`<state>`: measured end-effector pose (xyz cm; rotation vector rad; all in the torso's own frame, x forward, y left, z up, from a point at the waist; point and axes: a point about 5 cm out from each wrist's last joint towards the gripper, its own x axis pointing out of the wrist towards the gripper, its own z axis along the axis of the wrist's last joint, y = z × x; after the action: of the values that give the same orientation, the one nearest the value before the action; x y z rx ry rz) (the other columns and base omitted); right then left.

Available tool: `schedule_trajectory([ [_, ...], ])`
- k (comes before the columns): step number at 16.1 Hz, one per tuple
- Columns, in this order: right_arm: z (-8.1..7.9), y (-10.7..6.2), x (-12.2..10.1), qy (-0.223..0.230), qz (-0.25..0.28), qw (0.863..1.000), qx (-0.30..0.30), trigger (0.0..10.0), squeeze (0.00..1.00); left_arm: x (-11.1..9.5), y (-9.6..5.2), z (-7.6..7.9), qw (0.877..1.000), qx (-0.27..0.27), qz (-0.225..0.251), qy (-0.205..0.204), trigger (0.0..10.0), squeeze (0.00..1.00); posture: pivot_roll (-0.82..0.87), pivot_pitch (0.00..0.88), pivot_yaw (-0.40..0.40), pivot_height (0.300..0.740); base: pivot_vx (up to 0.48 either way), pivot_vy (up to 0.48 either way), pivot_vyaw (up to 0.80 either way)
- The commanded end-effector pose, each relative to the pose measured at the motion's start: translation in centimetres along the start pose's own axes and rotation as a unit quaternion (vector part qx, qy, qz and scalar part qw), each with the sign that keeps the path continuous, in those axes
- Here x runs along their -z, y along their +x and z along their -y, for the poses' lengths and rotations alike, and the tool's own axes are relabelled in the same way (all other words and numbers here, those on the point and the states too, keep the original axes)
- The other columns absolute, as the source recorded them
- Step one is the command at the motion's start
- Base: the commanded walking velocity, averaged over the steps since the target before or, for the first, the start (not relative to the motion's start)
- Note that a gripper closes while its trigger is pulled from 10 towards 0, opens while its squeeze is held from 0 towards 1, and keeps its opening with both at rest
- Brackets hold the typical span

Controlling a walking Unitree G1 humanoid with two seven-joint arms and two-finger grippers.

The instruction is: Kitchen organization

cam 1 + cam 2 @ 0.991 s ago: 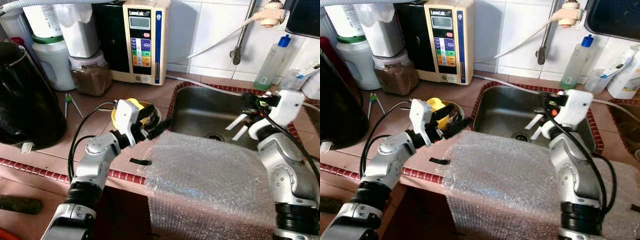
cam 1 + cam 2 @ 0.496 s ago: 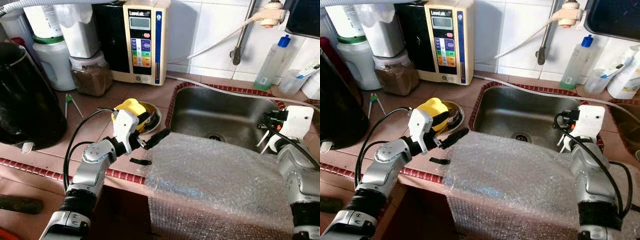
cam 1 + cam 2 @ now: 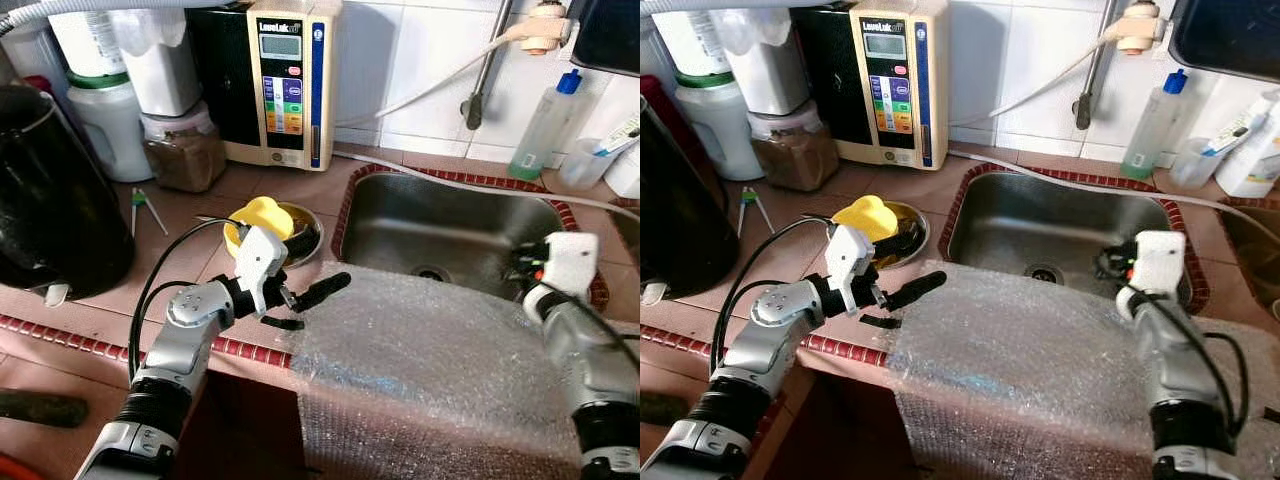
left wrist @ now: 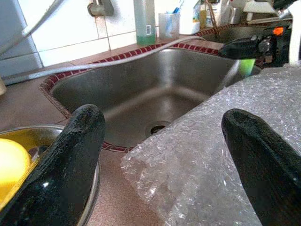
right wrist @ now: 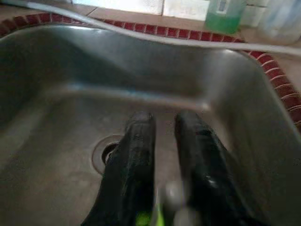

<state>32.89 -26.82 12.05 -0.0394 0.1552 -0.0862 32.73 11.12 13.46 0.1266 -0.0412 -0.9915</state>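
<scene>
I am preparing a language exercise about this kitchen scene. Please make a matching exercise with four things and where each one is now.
Things:
1. bubble wrap
2. yellow object
3. green bottle
4. left gripper

Places:
A. in the metal bowl beside the sink
B. behind the sink, by the wall
C. at the left edge of the bubble wrap
D. over the counter's front edge and the sink's near rim

Pairs: 1-D, 2-A, 3-B, 4-C
</scene>
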Motion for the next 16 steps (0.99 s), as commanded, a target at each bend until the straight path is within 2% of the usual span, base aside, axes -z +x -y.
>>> schedule_trajectory([
  [1,0.3,0.0,0.1,-0.006,-0.001,1.0,0.015,10.0,1.0,-0.5,0.1,-0.1,1.0,0.016,-0.005,0.02,10.0,1.0,0.04,0.0,0.036,0.74,0.0,0.0,0.0],
  [5,0.5,-0.1,0.5,0.004,-0.007,1.0,0.023,10.0,1.0,-0.5,0.1,-0.1,1.0,0.022,-0.005,0.018,10.0,1.0,0.04,0.0,0.041,0.74,0.0,0.0,0.0],
  [7,0.0,-0.1,-0.5,0.011,0.021,1.0,0.015,10.0,1.0,-0.8,0.2,-0.8,1.0,-0.011,0.005,0.015,10.0,1.0,0.04,0.0,0.04,0.74,0.0,0.0,0.0],
  [8,-1.0,-0.3,-1.4,0.004,0.049,0.999,-0.003,10.0,1.0,-1.3,0.3,-1.7,0.998,-0.055,0.02,0.004,10.0,1.0,0.04,0.0,0.039,0.74,0.0,0.0,0.0],
  [9,-1.1,-0.3,-1.6,0.002,0.053,0.999,-0.006,10.0,1.0,-1.4,0.3,-1.9,0.998,-0.061,0.023,0.003,10.0,1.0,0.04,0.0,0.039,0.74,0.0,0.0,0.0],
  [10,-3.5,-1.1,-2.6,0.023,0.08,0.995,-0.061,10.0,1.0,-2.0,0.2,-3.2,0.992,-0.122,0.041,0.0,10.0,1.0,0.04,0.0,0.034,0.74,0.0,0.0,0.0],
  [11,-4.6,-1.6,-2.9,0.019,0.092,0.992,-0.083,10.0,1.0,-2.2,0.0,-3.8,0.987,-0.15,0.05,-0.017,10.0,1.0,0.04,0.0,0.034,0.74,0.0,0.0,0.0],
  [12,-6.8,-2.8,-3.2,0.025,0.105,0.986,-0.129,10.0,1.0,-2.2,-0.3,-4.8,0.977,-0.201,0.055,-0.04,10.0,1.0,0.04,0.0,0.033,0.74,0.0,0.0,0.0],
  [13,-7.5,-3.3,-3.3,0.025,0.108,0.983,-0.146,10.0,1.0,-2.2,-0.4,-5.2,0.973,-0.218,0.055,-0.051,10.0,1.0,0.04,0.0,0.033,0.74,0.0,0.0,0.0],
  [14,-9.5,-4.8,-3.2,-0.004,0.118,0.974,-0.195,10.0,1.0,-2.0,-0.9,-6.0,0.963,-0.26,0.046,-0.055,10.0,1.0,0.03,0.0,0.035,0.74,0.0,0.0,0.0],
  [16,-11.4,-6.4,-2.7,-0.05,0.117,0.964,-0.236,10.0,1.0,-1.5,-1.4,-7.0,0.949,-0.309,0.02,-0.051,10.0,1.0,0.03,0.0,0.035,0.74,0.0,0.0,0.0],
])
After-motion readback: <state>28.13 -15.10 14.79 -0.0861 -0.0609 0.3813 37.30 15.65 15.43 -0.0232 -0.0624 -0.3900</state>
